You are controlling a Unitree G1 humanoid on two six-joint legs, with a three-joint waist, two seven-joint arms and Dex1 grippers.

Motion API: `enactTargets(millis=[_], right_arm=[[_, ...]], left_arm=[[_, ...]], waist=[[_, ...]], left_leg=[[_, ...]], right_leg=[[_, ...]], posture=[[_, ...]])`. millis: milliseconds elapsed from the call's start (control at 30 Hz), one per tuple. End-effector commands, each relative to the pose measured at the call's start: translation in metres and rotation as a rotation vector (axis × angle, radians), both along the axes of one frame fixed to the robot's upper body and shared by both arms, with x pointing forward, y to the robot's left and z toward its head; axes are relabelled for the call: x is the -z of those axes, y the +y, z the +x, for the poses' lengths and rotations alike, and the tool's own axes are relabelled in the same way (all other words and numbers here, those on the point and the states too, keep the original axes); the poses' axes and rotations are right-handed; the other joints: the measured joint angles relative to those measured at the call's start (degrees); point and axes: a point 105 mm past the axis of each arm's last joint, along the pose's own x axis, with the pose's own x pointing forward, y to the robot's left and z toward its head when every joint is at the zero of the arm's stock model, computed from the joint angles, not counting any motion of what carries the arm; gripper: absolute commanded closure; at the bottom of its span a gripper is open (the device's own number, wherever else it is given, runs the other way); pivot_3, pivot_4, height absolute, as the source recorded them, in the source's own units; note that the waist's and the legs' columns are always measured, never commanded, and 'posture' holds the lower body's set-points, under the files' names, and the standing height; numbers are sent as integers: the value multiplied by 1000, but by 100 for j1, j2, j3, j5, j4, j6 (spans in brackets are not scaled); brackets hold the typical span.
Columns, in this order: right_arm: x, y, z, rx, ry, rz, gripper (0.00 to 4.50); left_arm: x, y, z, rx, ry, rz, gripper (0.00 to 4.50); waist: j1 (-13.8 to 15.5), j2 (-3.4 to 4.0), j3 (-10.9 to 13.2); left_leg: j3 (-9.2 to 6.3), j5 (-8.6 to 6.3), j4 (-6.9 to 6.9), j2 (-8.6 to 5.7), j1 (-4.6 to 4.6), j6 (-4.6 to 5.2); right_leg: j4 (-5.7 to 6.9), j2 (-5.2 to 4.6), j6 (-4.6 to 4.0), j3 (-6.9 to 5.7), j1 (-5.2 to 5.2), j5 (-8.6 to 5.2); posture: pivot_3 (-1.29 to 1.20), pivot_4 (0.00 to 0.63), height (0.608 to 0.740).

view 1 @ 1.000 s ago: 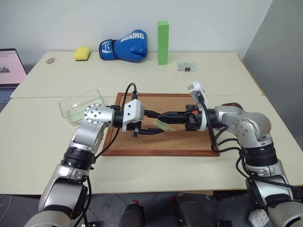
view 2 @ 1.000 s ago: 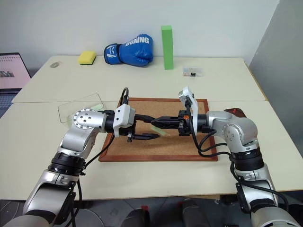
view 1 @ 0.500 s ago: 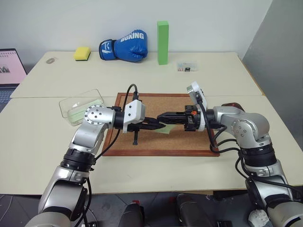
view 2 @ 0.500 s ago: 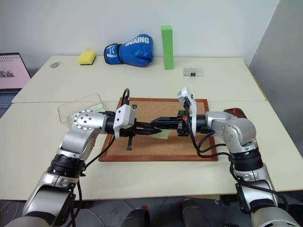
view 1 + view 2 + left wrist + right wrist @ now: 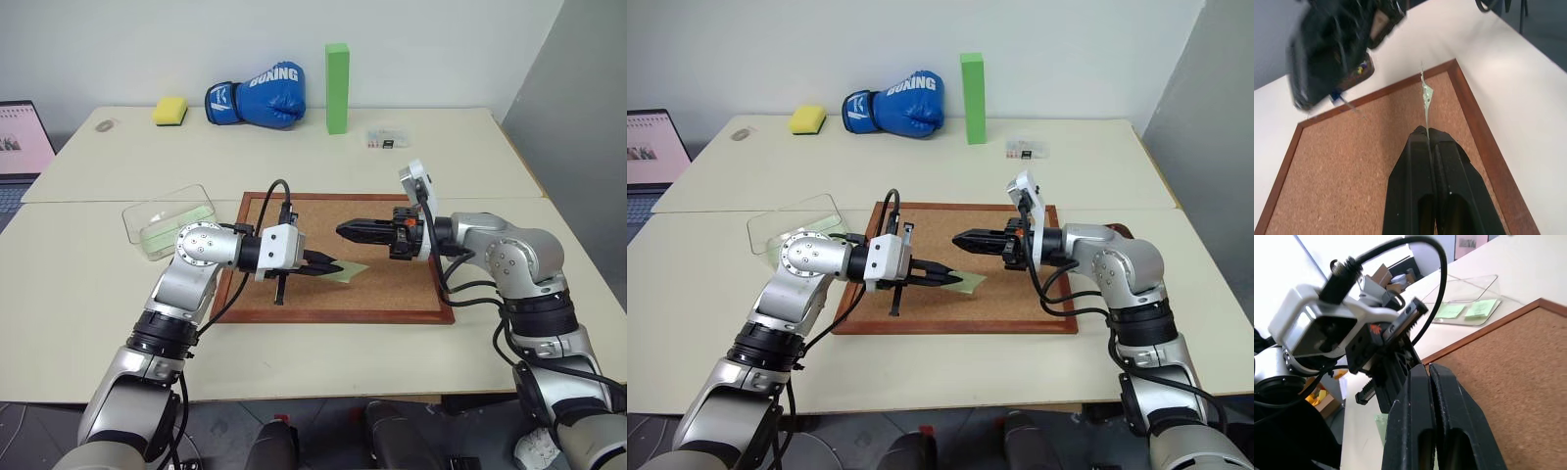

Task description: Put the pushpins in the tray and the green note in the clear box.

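Left claw [image 5: 331, 265] is pinching the green note [image 5: 351, 270] above the corkboard [image 5: 392, 294]; delivery to the clear box [image 5: 168, 217] is outstanding. Right claw [image 5: 346, 231] is closed on a blue pushpin. The tray [image 5: 1362, 72] holds pushpins [image 5: 1358, 70].

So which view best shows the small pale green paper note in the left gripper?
The left eye view: the small pale green paper note shows flat-on beyond the left gripper. The right eye view shows it likewise; the left wrist view, edge-on.
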Motion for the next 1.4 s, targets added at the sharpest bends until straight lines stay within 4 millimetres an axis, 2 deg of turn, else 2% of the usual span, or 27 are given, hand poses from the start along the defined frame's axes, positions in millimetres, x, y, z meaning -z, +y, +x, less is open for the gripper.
enactTargets(millis=[33,100,200,333,433,533,667,733,867,967,1200,1400], right_arm=[[-15,-7,1,20,-58,22,4500],[-15,-15,6,69,-69,22,4500],[-15,-38,22,250,-108,12,4500],[-6,-90,46,589,-125,20,4500],[0,-143,57,894,-215,-48,4500],[1,-191,58,1144,-281,-95,4500],[17,-231,57,1354,-339,-230,4500],[25,-239,58,1397,-338,-250,4500],[37,-239,63,1402,-322,-255,4500],[43,-238,70,1393,-304,-234,4500],[64,-248,85,1459,-207,-198,4500],[81,-246,87,1460,-153,-199,4500]], left_arm=[[-3,-1,0,7,-34,2,4494],[-5,-3,2,-16,-16,-25,4494],[-14,-9,6,-84,56,-115,4494],[-23,-16,3,-160,195,-239,4494],[-23,-22,-1,-207,262,-291,4494],[-23,-28,-2,-254,301,-333,4494],[-14,-39,-7,-278,341,-341,4494],[-9,-43,-9,-287,349,-331,4494],[-5,-46,-9,-307,350,-320,4494],[-6,-45,-8,-320,349,-320,4494],[-8,-40,-6,-348,337,-316,4494],[-9,-35,-6,-368,331,-307,4494]], waist=[[0,0,0],[2,0,0],[6,0,0],[25,-1,0],[24,-1,1],[25,0,2],[21,0,2],[7,-1,2],[-20,1,3],[-18,1,3],[-7,1,3],[-6,3,4]], left_leg=[[0,0,0,0,0,0],[0,0,0,0,-1,0],[0,0,1,0,-2,0],[-8,0,4,-3,-14,0],[-7,0,2,-3,-22,0],[-7,0,2,-4,-22,0],[-2,0,5,-6,-17,0],[5,0,4,-6,-5,0],[23,0,1,-5,20,0],[24,1,3,-5,23,0],[25,0,0,-7,20,0],[24,0,-1,-7,19,0]], right_leg=[[0,0,0,1,0,0],[0,0,0,0,0,0],[0,0,0,0,1,0],[-1,-2,6,-4,0,-3],[-2,-3,6,-3,-9,-3],[-2,-3,6,-2,-9,-3],[1,-4,8,4,-7,-2],[2,-3,8,10,-2,-2],[8,0,8,26,8,-2],[10,0,9,27,10,-1],[3,-1,10,28,12,0],[1,-2,9,27,12,-1]], posture=[[0,150,740],[0,150,740],[0,150,740],[0,150,740],[0,150,740],[0,150,740],[0,150,740],[0,150,740],[0,150,740],[0,150,740],[0,150,740],[0,150,740]])
